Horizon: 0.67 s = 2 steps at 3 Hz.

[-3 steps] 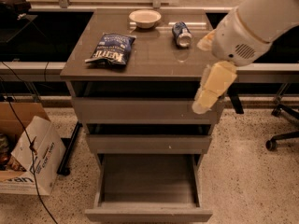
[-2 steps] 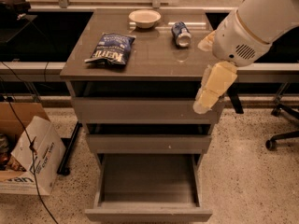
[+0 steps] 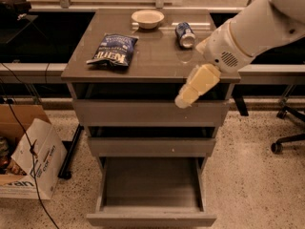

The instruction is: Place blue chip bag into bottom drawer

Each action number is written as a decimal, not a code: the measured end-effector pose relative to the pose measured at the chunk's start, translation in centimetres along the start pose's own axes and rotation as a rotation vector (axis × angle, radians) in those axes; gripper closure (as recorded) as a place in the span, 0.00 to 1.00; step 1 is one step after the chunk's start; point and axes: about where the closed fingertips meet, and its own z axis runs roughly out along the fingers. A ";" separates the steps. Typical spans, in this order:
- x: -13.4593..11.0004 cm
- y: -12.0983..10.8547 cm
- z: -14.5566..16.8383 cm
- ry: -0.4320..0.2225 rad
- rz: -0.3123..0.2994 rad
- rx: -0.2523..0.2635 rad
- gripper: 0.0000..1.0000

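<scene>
Camera view: the blue chip bag [image 3: 113, 50] lies flat near the left edge of the worktop [image 3: 157, 63]. The gripper [image 3: 190, 92] hangs empty at the front edge, toward the right corner; it is fully open. It should probably come down squarely over the bag; the bottom drawer [image 3: 150, 218] already stands open

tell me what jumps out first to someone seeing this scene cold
First is the big white robot arm reaching in from the upper right, with its cream gripper hanging in front of the right side of the top drawer. Next come the crinkly dark-blue foil chip bag, lying on the left of the grey-brown cabinet top, and the wide grey-brown bottom drawer, pulled open near the floor.
</scene>
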 end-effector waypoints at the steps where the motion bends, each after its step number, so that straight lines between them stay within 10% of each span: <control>1: -2.9 -3.1 3.0 -0.142 0.056 0.052 0.00; 2: -6.7 -7.0 7.2 -0.308 0.103 0.055 0.00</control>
